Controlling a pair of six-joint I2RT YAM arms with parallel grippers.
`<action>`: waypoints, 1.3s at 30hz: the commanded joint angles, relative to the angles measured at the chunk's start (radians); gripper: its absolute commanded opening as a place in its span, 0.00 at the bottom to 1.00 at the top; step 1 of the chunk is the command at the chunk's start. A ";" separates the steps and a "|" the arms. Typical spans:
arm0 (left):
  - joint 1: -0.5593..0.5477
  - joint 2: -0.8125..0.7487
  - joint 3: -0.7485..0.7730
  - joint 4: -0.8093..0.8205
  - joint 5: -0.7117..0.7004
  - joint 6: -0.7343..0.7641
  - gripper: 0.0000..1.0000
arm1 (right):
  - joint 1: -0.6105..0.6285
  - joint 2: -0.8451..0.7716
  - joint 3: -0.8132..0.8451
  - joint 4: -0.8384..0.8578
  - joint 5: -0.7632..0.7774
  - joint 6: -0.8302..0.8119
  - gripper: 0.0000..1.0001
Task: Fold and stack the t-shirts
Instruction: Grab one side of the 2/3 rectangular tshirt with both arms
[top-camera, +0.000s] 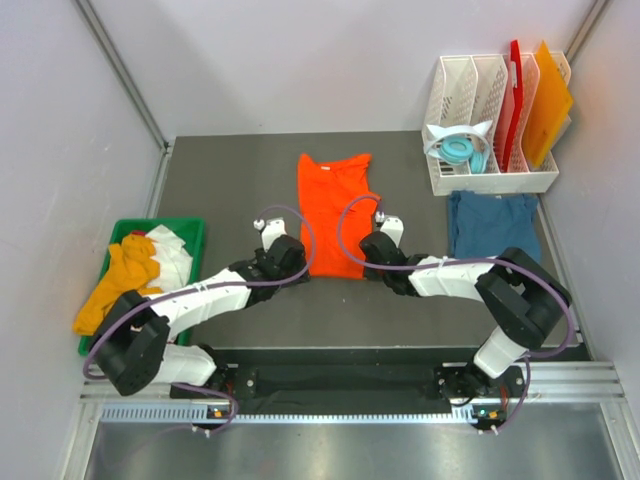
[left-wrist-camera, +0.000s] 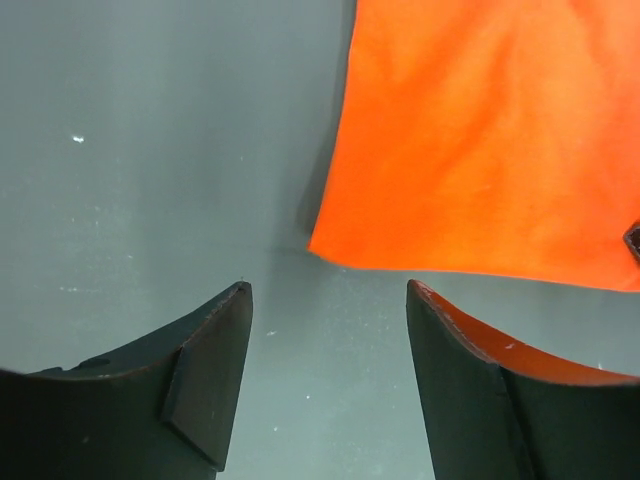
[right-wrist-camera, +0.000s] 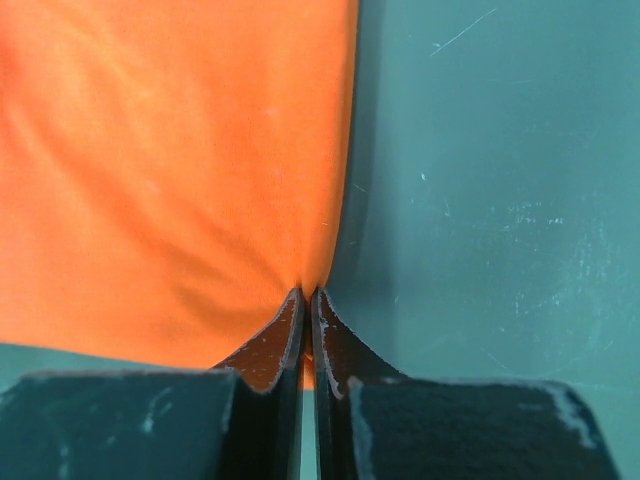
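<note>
A bright orange t-shirt (top-camera: 334, 210) lies folded lengthwise on the dark table, collar at the far end. My right gripper (right-wrist-camera: 307, 298) is shut on its near right corner; the cloth (right-wrist-camera: 170, 170) puckers at the fingertips. My left gripper (left-wrist-camera: 328, 290) is open and empty, just off the shirt's near left corner (left-wrist-camera: 480, 140). In the top view the left gripper (top-camera: 292, 262) and the right gripper (top-camera: 368, 258) flank the shirt's near edge. A dark teal-blue t-shirt (top-camera: 493, 225) lies folded at the right.
A green bin (top-camera: 190, 232) at the left holds a yellow-orange shirt (top-camera: 118, 280) and white cloth (top-camera: 172, 253). A white rack (top-camera: 452, 100) at the back right holds red and orange boards (top-camera: 545, 100) and white cat-ear headphones with teal ear pads (top-camera: 458, 150).
</note>
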 joint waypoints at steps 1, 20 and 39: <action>-0.004 0.059 0.048 0.010 -0.023 0.025 0.66 | 0.032 0.043 -0.007 -0.124 -0.066 -0.009 0.00; -0.001 0.194 0.115 0.059 -0.060 0.053 0.55 | 0.032 0.048 -0.002 -0.137 -0.061 -0.021 0.00; -0.001 0.119 0.159 0.028 -0.072 0.073 0.54 | 0.030 0.069 0.012 -0.133 -0.065 -0.024 0.00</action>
